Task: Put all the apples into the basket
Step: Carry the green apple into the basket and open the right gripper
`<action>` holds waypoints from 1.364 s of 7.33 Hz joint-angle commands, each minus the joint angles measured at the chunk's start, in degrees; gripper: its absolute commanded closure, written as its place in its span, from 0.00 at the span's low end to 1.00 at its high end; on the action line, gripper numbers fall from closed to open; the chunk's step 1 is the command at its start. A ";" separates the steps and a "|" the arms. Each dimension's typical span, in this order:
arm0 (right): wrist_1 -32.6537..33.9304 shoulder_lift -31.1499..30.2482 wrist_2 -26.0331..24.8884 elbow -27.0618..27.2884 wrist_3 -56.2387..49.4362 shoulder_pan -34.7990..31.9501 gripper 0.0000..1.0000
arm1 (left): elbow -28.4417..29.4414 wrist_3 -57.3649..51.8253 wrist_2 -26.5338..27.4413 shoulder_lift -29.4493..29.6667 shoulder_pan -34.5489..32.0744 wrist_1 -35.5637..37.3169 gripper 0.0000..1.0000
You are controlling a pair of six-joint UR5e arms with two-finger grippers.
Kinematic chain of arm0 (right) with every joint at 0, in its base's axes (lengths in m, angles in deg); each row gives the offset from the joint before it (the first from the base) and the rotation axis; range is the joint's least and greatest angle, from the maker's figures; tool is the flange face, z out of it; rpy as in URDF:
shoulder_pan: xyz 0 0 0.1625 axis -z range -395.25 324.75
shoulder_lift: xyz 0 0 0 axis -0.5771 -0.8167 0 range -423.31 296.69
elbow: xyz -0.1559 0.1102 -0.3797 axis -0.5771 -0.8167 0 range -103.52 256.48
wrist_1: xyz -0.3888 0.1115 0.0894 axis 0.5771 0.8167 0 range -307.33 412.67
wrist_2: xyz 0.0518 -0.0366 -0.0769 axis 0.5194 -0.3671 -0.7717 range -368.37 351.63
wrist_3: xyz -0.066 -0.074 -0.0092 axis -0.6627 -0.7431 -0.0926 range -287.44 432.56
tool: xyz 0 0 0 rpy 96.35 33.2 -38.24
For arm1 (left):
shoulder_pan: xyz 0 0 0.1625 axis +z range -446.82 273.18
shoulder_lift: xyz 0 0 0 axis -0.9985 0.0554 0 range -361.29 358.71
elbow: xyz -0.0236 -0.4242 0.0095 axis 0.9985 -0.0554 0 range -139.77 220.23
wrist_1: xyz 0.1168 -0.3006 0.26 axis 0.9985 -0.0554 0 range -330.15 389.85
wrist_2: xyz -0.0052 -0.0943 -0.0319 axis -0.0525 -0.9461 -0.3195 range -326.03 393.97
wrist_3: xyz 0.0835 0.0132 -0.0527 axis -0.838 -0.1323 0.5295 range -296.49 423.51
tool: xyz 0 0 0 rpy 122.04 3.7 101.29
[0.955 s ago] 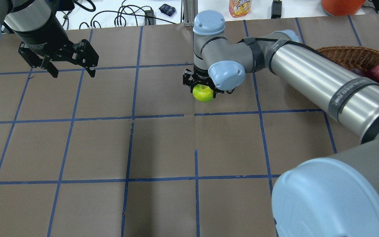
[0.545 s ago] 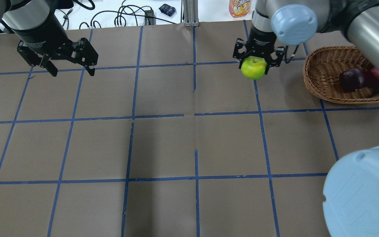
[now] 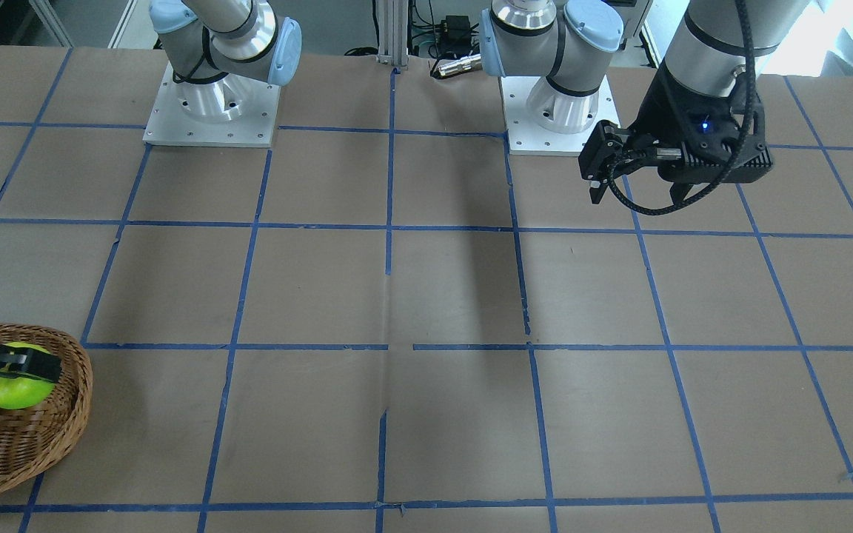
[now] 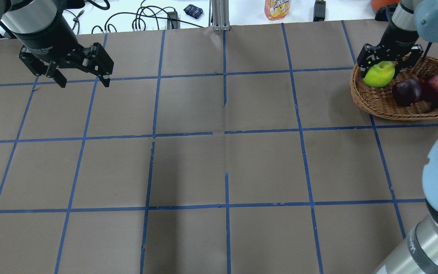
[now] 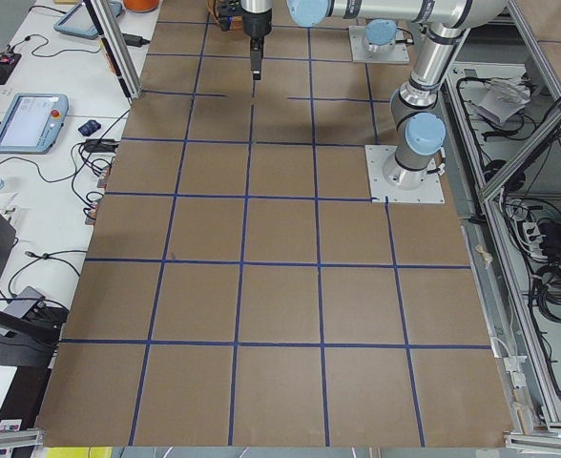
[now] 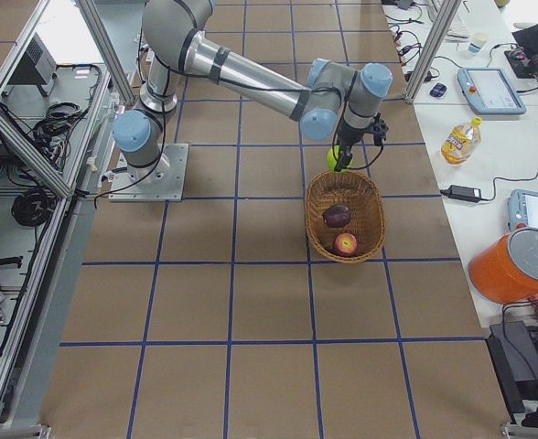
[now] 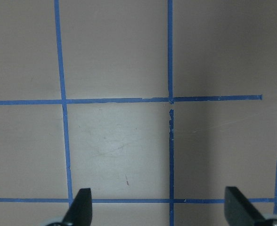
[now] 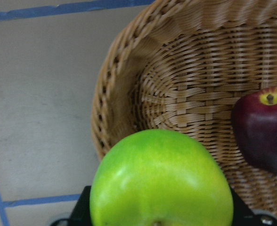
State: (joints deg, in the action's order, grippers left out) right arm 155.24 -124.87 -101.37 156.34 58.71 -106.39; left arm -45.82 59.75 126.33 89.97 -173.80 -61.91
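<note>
The lime green apple (image 4: 379,74) is held in my right gripper (image 4: 384,67), shut on it, just over the left end of the wicker basket (image 4: 403,110). The dark maroon apple (image 4: 406,92) and the red apple (image 4: 437,85) lie inside the basket. In the right wrist view the green apple (image 8: 162,183) hangs above the basket's rim (image 8: 110,94), with the maroon apple (image 8: 263,129) beside it. My left gripper (image 4: 85,82) is open and empty above the far left of the table; its fingers (image 7: 79,207) show only brown paper between them.
Blue tape lines grid the brown table. A drink bottle (image 4: 277,8), cables (image 4: 143,17) and an orange container (image 6: 511,265) sit beyond the far edge. The arm bases (image 3: 212,104) (image 3: 560,111) stand at the robot's side.
My right arm carried the green apple from the table's middle to the right, up to the basket's left end. The left arm has not moved.
</note>
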 commanded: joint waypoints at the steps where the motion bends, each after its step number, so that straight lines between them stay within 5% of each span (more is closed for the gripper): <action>1: 3.16 2.76 -0.08 0.55 -3.91 2.24 1.00 | 0.00 0.06 -0.08 0.32 0.05 0.09 0.00; 3: 4.21 3.89 -0.17 2.66 -4.52 2.24 1.00 | 0.00 0.06 -0.08 0.32 -0.04 0.17 0.00; 4: 4.83 4.77 -0.17 2.84 -4.61 2.24 0.89 | 0.00 0.07 -0.08 0.24 -0.12 0.18 0.00; 5: 5.01 4.87 -0.08 2.84 -4.87 2.33 0.15 | 0.00 0.07 -0.08 0.23 -0.04 0.18 0.00; 6: 5.18 4.78 -1.30 2.84 -6.35 2.41 0.00 | 0.00 0.07 -0.08 0.32 -0.12 0.26 0.00; 10: -1.89 -1.59 -3.69 1.88 -7.17 1.81 0.00 | 0.00 0.07 0.19 0.06 -0.04 0.18 0.00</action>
State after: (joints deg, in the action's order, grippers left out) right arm 157.61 -122.56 -105.39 158.37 51.09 -104.10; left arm -45.80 59.81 126.31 90.16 -173.87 -61.67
